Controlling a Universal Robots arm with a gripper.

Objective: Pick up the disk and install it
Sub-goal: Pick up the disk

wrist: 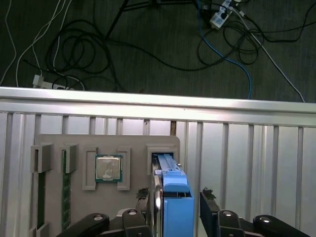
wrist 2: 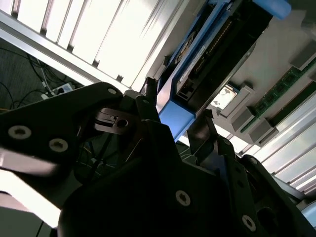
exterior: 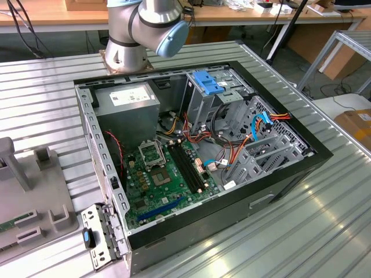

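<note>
Right now, gripper [wrist: 173, 200] [wrist 2: 177, 104] astride the blue-framed disk [wrist: 176, 187] [wrist 2: 207, 54] in both wrist views; clamped or loose, cannot tell. Disk on edge at a slot of the grey tray [wrist: 133, 143], narrow blue end toward the first wrist camera. Just beside that slot, apart from the disk, a CPU [wrist: 107, 168] flat in its own pocket; beyond it, a memory stick [wrist: 64, 187] on edge in another slot. Tray flat on the slatted table [wrist: 247, 163], cables [wrist: 98, 44] on the floor past the table's edge. Over in the exterior view, tray at the 8 o'clock of the open case [exterior: 203, 223], arm [exterior: 139, 29] base at its 11 o'clock. Inside the case: power supply [exterior: 130, 101] at 11 o'clock, blue latch [exterior: 207, 82] atop the drive cage [exterior: 200, 107] at 1 o'clock, motherboard [exterior: 162, 179] at 7 o'clock.
</note>
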